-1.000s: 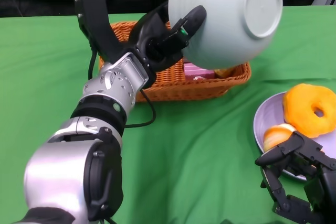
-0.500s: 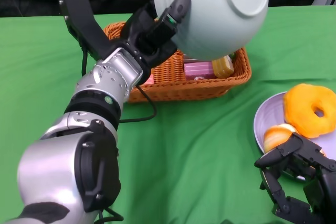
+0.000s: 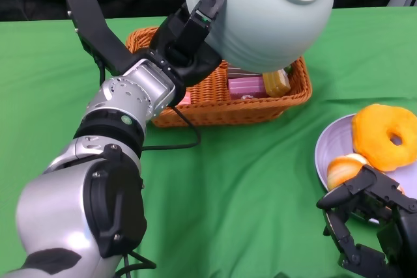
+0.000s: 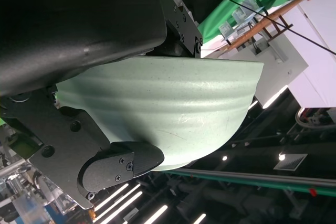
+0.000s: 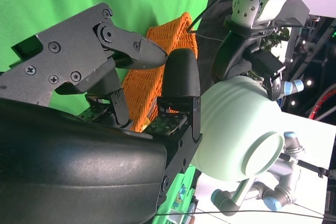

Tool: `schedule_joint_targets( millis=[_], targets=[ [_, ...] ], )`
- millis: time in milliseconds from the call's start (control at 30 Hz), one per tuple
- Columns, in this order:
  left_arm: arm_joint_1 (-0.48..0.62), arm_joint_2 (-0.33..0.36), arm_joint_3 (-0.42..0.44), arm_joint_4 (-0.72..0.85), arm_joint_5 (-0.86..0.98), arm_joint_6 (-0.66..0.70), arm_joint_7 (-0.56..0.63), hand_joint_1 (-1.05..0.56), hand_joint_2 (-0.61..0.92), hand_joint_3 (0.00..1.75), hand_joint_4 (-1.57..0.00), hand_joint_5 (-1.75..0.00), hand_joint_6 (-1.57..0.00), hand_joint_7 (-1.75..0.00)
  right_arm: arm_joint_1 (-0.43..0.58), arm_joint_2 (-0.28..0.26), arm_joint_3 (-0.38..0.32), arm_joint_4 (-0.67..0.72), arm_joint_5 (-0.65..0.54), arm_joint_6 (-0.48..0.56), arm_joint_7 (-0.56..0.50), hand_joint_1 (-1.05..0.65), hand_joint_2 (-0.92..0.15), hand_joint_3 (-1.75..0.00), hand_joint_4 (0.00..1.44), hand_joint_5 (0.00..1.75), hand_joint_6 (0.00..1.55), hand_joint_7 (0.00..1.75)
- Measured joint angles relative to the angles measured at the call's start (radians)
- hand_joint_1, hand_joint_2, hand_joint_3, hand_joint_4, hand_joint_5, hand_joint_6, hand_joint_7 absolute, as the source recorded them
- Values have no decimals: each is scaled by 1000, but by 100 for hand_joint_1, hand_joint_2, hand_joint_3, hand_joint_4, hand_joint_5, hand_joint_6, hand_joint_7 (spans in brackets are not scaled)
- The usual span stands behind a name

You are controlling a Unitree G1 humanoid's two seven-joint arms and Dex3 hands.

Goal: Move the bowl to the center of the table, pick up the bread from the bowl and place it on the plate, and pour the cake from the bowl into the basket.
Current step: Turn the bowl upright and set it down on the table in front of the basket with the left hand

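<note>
My left hand grips the rim of the pale green bowl and holds it tipped over above the orange wicker basket, its base facing up. The same bowl fills the left wrist view and shows again as the bowl in the right wrist view. A pink cake and a yellow-brown piece lie in the basket under the bowl. A lavender plate at the right holds an orange doughnut-shaped bread and a small bun. My right hand rests low by the plate's near edge, fingers closed, holding nothing.
Green cloth covers the table. A black cable runs from my left forearm across the cloth in front of the basket. Beyond the table's far edge the background is dark.
My left hand has swung the tipped bowl up and to the left over the basket. A yellow-brown piece now shows in the basket beside the pink cake. The right hand has stayed put.
</note>
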Motion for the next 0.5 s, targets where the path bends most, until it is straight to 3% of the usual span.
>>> schedule_joint_targets(
  millis=[233, 333, 500],
  targets=[
    [0, 1, -72, -19, 44, -62, -53, -15, 48, 136, -83, -175, -64, -175, 0, 0, 0, 0, 0, -1, 0, -17, -62, -87, 70, 162, 65, 138],
    [0, 5, -111, -35, 78, -105, -88, -16, 60, 124, -82, -175, -65, -175, 1, 0, 1, 0, 0, -1, 0, -17, -62, -87, 69, 162, 65, 137],
    [1, 35, -172, -66, 124, -168, -195, -18, 66, 116, -83, -175, -66, -175, 3, 0, 1, -1, -1, -1, 0, -18, -62, -87, 69, 161, 65, 136]
  ],
)
